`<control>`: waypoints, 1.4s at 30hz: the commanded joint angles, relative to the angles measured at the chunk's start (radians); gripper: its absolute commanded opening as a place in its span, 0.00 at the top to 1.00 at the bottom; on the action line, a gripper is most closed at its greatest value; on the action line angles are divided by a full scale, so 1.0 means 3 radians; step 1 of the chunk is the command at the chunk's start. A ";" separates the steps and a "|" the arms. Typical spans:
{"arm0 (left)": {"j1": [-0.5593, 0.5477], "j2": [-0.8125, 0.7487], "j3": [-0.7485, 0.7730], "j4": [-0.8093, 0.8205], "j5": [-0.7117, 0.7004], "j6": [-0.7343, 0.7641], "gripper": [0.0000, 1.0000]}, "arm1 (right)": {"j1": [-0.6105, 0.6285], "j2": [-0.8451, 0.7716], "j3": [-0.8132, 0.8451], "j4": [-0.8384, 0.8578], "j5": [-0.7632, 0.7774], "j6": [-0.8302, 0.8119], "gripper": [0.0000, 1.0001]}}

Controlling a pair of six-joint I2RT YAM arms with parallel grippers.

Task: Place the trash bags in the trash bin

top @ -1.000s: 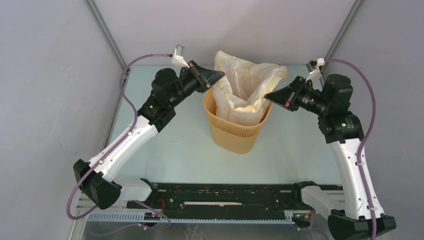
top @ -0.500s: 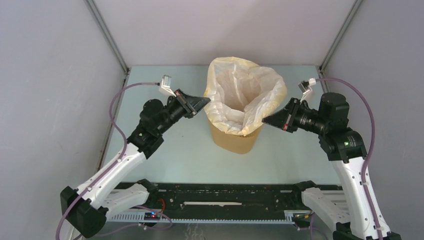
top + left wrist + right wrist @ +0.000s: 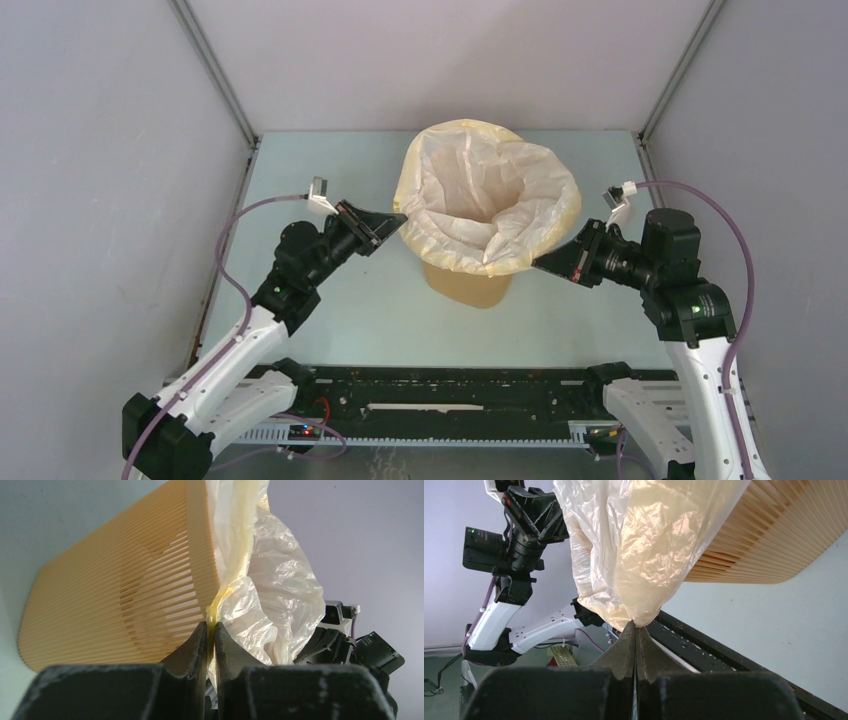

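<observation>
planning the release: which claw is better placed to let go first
Left, likely: left claw pins the trash bag hem right beside the trash bin rim; right claw holds its hem stretched away from the bin.

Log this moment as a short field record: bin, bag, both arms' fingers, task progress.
bin: orange-tan trash bin, upright on the table
bag: translucent trash bag lining the bin, mouth open, edge draped over the rim
left fingers: pinching the bag's yellowish edge beside the bin's wall
right fingers: shut on the bag's edge on the opposite side
progress: bag in the bin, both sides held
</observation>
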 commanded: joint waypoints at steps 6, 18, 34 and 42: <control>0.0072 -0.0060 0.0053 0.0035 0.0115 -0.0188 0.81 | -0.0010 -0.0011 0.0001 0.0066 -0.0065 -0.0025 1.00; 0.0113 -0.0250 -0.0217 -0.0112 0.0078 -0.0387 1.00 | -0.0081 -0.0024 0.0001 -0.0222 0.0184 -0.0070 1.00; 0.0132 -0.0005 -0.0110 -0.0891 -0.0078 -0.0335 1.00 | -0.0080 0.0261 -0.0159 0.0004 0.0280 -0.0101 1.00; 0.0133 0.0474 0.0189 -0.0936 0.0110 -0.0097 0.99 | -0.0133 0.0475 -0.0155 0.0045 0.0353 -0.0405 1.00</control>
